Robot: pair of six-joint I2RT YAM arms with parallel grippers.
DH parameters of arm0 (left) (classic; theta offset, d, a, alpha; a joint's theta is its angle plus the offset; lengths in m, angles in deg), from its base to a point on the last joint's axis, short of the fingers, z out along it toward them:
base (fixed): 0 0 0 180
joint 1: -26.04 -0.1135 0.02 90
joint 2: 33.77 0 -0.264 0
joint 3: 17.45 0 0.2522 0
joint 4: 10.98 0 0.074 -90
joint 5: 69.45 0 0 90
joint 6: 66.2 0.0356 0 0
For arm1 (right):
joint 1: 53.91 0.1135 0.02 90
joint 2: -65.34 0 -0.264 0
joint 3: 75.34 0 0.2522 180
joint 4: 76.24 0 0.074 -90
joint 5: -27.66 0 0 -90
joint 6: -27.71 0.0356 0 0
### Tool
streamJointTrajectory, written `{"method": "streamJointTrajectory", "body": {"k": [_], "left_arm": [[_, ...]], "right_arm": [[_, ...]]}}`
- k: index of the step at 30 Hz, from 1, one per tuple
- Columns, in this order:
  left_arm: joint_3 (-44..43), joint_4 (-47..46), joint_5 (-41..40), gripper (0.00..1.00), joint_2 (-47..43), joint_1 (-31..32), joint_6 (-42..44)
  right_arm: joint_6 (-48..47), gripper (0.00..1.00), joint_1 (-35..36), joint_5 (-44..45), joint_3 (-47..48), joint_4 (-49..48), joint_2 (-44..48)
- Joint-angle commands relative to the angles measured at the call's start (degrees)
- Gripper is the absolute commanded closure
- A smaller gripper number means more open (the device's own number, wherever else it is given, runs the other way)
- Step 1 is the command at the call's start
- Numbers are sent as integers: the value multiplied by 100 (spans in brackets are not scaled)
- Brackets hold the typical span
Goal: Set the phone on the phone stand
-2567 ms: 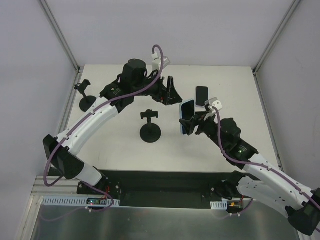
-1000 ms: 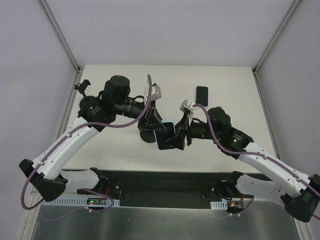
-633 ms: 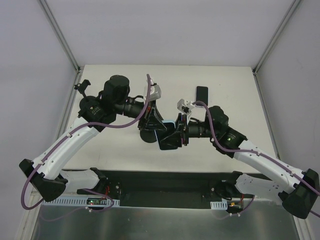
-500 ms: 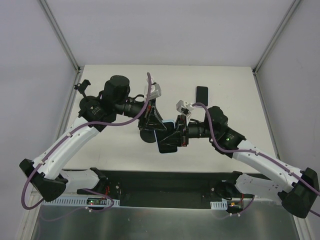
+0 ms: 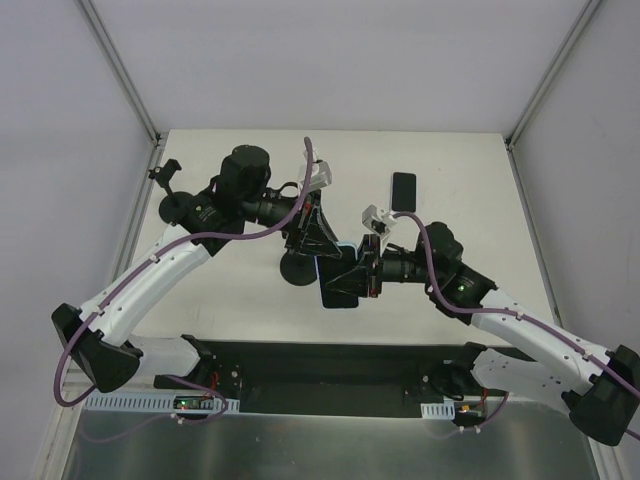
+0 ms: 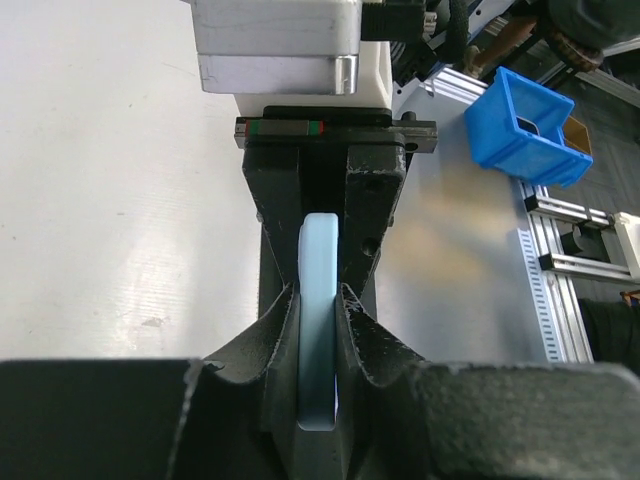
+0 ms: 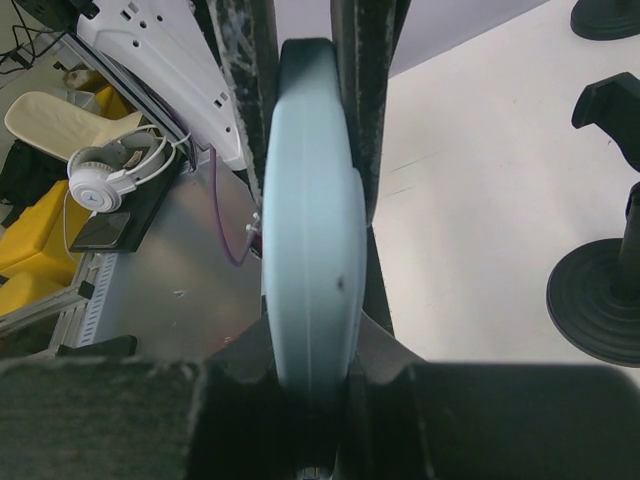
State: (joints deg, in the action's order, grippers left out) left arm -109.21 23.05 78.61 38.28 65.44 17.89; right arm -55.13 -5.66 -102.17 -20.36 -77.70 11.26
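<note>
A light-blue phone (image 5: 340, 283) hangs on edge above the table, held from both ends. My left gripper (image 5: 322, 252) is shut on its far end; in the left wrist view the phone's thin edge (image 6: 318, 330) sits between my left gripper (image 6: 318, 300) fingers. My right gripper (image 5: 363, 272) is shut on the near end, its jaws pressed on the phone (image 7: 308, 230) in the right wrist view, right gripper (image 7: 310, 345). The black phone stand (image 5: 296, 270) stands just left of the phone, partly hidden by the left arm. Its round base (image 7: 598, 305) and clamp (image 7: 612, 110) show to the right in the right wrist view.
A second black stand (image 5: 172, 197) is at the table's far left edge. A black phone (image 5: 403, 190) lies flat at the back right. A blue bin (image 6: 525, 125) and metal rails lie beyond the table's near edge.
My right gripper has closed on the phone that the left gripper was holding. Both arms have shifted slightly and the phone now sits a little nearer.
</note>
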Motion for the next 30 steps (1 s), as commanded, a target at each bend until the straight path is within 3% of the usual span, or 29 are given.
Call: {"method": "streamJointTrajectory", "body": {"k": [1, 9, 16, 17, 18, 19, 20, 23, 30], "left_arm": [[-49, -217, 442, 82, 107, 77, -77], [153, -401, 794, 78, 37, 68, -147], [259, -533, 680, 100, -174, 77, -94], [267, -542, 593, 100, -200, 68, -86], [328, -533, 418, 100, -331, 68, -16], [364, -533, 216, 100, -428, 42, 28], [416, -533, -377, 100, -542, 33, 116], [592, -542, -1677, 100, -1034, -63, 300], [1022, -629, -4140, 100, -2018, -134, 802]], "right_arm": [[137, 99, -9, 90, 185, -912, 232], [102, 99, -9, 239, 177, -1026, 162], [102, 99, -17, 28, 326, -1027, -172], [93, 93, -9, 81, 335, -1000, -190], [23, 79, -17, 229, 387, -896, -181], [-56, 59, -9, 335, 422, -512, -173], [-152, 29, -9, 475, 466, -247, -173], [-548, 1, -9, 1465, 572, 712, -59], [-356, 4, -8, 3200, 300, 1092, 328]]}}
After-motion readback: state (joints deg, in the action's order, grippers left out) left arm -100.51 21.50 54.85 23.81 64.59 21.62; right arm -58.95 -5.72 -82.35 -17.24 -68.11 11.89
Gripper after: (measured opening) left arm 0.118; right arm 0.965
